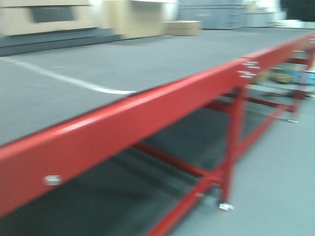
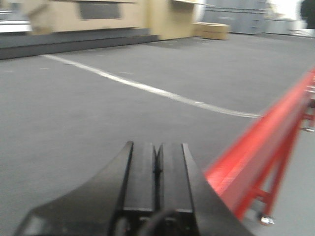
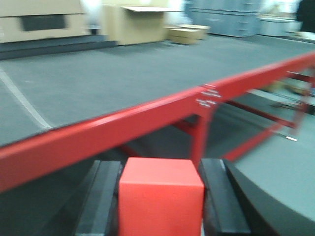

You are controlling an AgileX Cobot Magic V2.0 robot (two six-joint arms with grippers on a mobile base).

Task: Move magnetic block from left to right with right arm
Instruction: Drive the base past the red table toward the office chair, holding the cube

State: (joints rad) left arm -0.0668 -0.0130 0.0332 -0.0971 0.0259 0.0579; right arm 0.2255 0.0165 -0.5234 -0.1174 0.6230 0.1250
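The magnetic block (image 3: 160, 196), a small bright-red cube, fills the bottom middle of the right wrist view. My right gripper (image 3: 161, 169) is shut on it, one black finger (image 3: 101, 196) pressed to each side. It hangs off the table, in front of the red table edge (image 3: 123, 128). My left gripper (image 2: 157, 150) is shut with nothing between its black fingers (image 2: 140, 172); it hovers over the grey tabletop (image 2: 98, 108) near the red edge (image 2: 266, 137). Neither gripper nor the block shows in the blurred front view.
The grey table (image 1: 123, 64) has a glossy red rim (image 1: 147, 113) and red legs (image 1: 231, 147). A white line (image 2: 147, 88) crosses the tabletop. Tan cardboard boxes (image 3: 138, 22) stand along the far side. Grey floor (image 1: 275, 172) lies to the right.
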